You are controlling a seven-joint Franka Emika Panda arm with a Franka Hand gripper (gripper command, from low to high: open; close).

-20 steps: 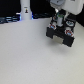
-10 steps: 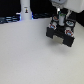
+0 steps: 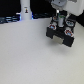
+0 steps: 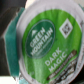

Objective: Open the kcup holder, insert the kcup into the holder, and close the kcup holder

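The jaws [image 3: 59, 22] are sitting directly above the kcup holder [image 3: 61, 34], near the back right of the exterior view. Whether they are spread or pinching cannot be told: the exterior view is too blurred, and the wrist view is showing no fingers clearly.

The kcup [image 4: 47, 45] is filling nearly the whole wrist view, its green foil lid facing the camera with the printed words "Green Mountain" and "Dark Magic" and a small square code. Its white rim is running around the lid and is being cut off at several picture edges. A blue-green patch is showing beside the rim, and its nature cannot be made out. In the exterior view a small green-and-white spot just under the arm's tip is likely the same pod, though blur is preventing certainty, and contact between pod and holder cannot be judged.

The holder is appearing as a dark boxy block with pale spots on its front; drawer lines are too blurred to read, so whether a drawer is open cannot be told.

The white worktop [image 3: 25, 55] is spreading wide in front of the holder and toward the exterior view's left, giving broad room on those sides. At the back edge a tall white column [image 3: 24, 8] is standing well apart from the holder, before a dark strip with blue glints.
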